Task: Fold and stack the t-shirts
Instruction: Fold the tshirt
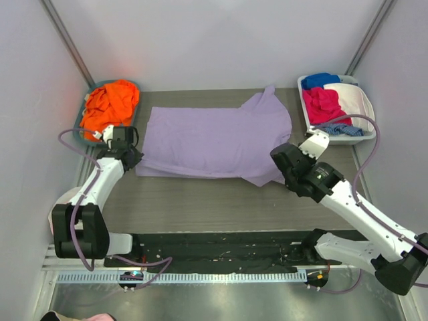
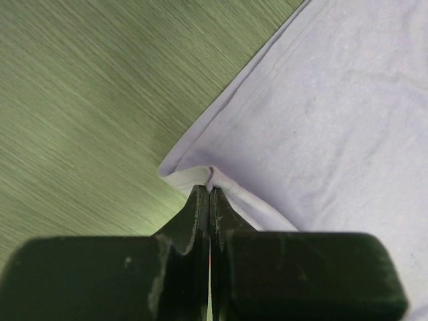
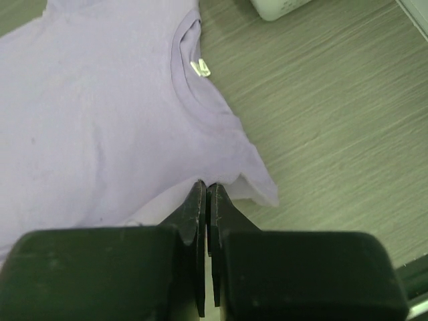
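Note:
A large lavender t-shirt (image 1: 214,140) lies spread across the middle of the table, its collar toward the right. My left gripper (image 1: 134,160) is shut on the shirt's near left hem corner (image 2: 200,175). My right gripper (image 1: 284,167) is shut on the near right sleeve edge (image 3: 254,184), beside the collar (image 3: 190,73). An orange t-shirt (image 1: 110,103) is bundled in the teal bin at the back left.
A teal bin (image 1: 90,137) stands at the back left. A white basket (image 1: 358,117) at the back right holds blue, pink and white cloth. Grey walls close in both sides. A black strip runs along the near edge (image 1: 214,251).

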`<state>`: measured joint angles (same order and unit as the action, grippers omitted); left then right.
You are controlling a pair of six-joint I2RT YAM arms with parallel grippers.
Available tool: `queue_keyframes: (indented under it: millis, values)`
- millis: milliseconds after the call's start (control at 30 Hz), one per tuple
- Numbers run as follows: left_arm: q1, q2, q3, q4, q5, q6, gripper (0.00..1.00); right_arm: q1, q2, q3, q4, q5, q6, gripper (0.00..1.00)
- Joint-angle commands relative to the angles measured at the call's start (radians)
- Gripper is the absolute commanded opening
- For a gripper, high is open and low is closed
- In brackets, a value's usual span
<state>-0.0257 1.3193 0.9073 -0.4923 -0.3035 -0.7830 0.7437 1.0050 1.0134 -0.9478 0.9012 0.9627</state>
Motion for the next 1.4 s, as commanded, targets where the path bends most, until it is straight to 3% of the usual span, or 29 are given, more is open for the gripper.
queue_keyframes:
  millis: [0, 500, 1367]
  values:
    - [0.006, 0.035, 0.061, 0.06, -0.008, -0.002, 0.0, -0.108, 0.009, 0.002, 0.21, -0.09, -0.185, 0.01]
    - [0.006, 0.146, 0.105, 0.103, 0.009, 0.002, 0.0, -0.267, 0.263, 0.117, 0.49, -0.265, -0.442, 0.01]
    - [0.006, 0.294, 0.215, 0.118, 0.02, 0.027, 0.0, -0.405, 0.691, 0.395, 0.681, -0.476, -0.713, 0.01]
